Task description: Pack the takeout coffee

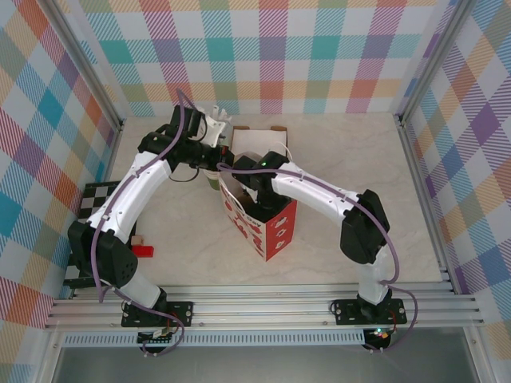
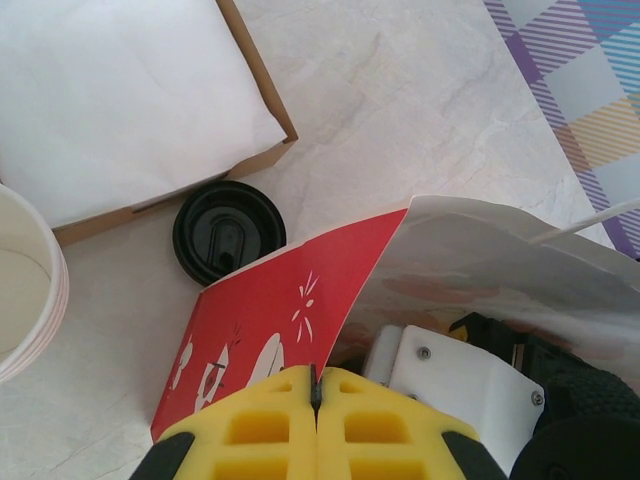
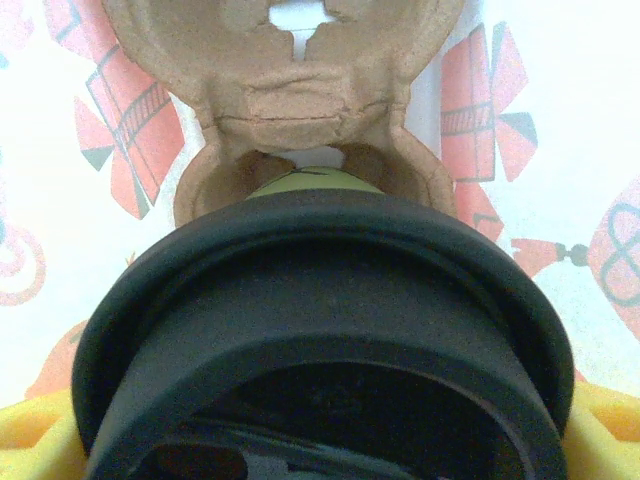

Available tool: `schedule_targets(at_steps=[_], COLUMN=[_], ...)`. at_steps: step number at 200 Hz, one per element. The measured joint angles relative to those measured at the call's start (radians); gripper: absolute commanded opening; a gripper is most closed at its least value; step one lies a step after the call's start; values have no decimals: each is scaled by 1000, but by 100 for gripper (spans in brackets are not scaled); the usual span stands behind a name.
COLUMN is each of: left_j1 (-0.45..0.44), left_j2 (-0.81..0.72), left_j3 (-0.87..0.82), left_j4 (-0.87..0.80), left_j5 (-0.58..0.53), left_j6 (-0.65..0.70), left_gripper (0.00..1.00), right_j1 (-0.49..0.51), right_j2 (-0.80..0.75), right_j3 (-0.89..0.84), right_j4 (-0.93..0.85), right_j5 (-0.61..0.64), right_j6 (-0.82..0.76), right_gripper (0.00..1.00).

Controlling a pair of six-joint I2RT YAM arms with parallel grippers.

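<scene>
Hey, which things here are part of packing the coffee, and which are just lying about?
In the job: takeout coffee, paper bag, cardboard carrier, left gripper pinching the bag's edge.
Lying about: loose black lid, lidless cups, paper-lined box.

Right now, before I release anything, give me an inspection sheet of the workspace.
Surface: pale marbled tabletop, checkerboard mat at its left edge.
Job's things: takeout coffee, lidded, inside the red-and-white paper bag, at a pulp cup carrier; seated or not, cannot tell.
Clutter: loose black lid, paper-lined cardboard box, stack of lidless cups, small red block.
Grippers: left gripper shut on the bag's rim; right gripper gripping the coffee inside the bag.
Cables: purple cable along each arm; nothing seen snagged.
Surroundings: plaid walls, aluminium frame rails.
</scene>
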Motion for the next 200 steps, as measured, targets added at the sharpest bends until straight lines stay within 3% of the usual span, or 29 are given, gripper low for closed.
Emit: schedule_targets(at_steps=[200], left_j1=[0], left_j2=[0], left_j3=[-17], left_j4=[26], left_j5=[14], left_j6=[-3], left_gripper=[0], right_j1=[0], right_j2=[-19], right_j3=[-50], right_j4=[59], right_j5=[49], right_j6=[4], right_gripper=[34])
